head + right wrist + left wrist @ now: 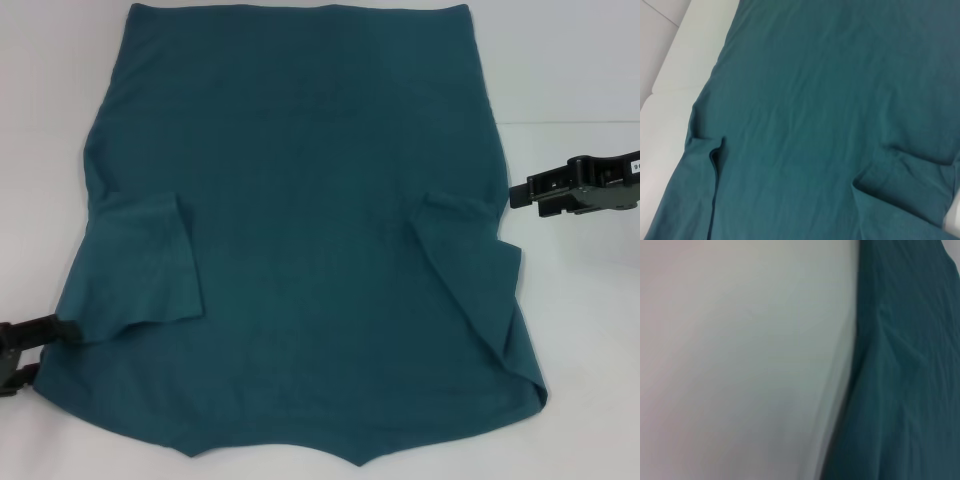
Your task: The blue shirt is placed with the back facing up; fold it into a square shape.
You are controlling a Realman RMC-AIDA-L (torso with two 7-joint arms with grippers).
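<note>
1. The blue shirt [320, 230] lies flat on the white table [580, 60], back side up, with the collar at the near edge and the hem far away. Both short sleeves are already folded inward onto the body.
2. The left gripper [25, 345] is low at the near left corner, touching or just beside the shirt edge under the folded left sleeve [145, 265]. Its fingers are spread, not pinching the cloth.
3. The right gripper [560, 192] hovers beside the right edge of the shirt, near the folded right sleeve [465, 260] but apart from it. Its fingers seem to be partly open and hold nothing.
4. The cloth looks soft, thin and light, so it will sag and wrinkle when it is lifted.
5. In my judgement, the best places to take hold are the side edges nearest to each gripper, pinching both layers together.
</note>
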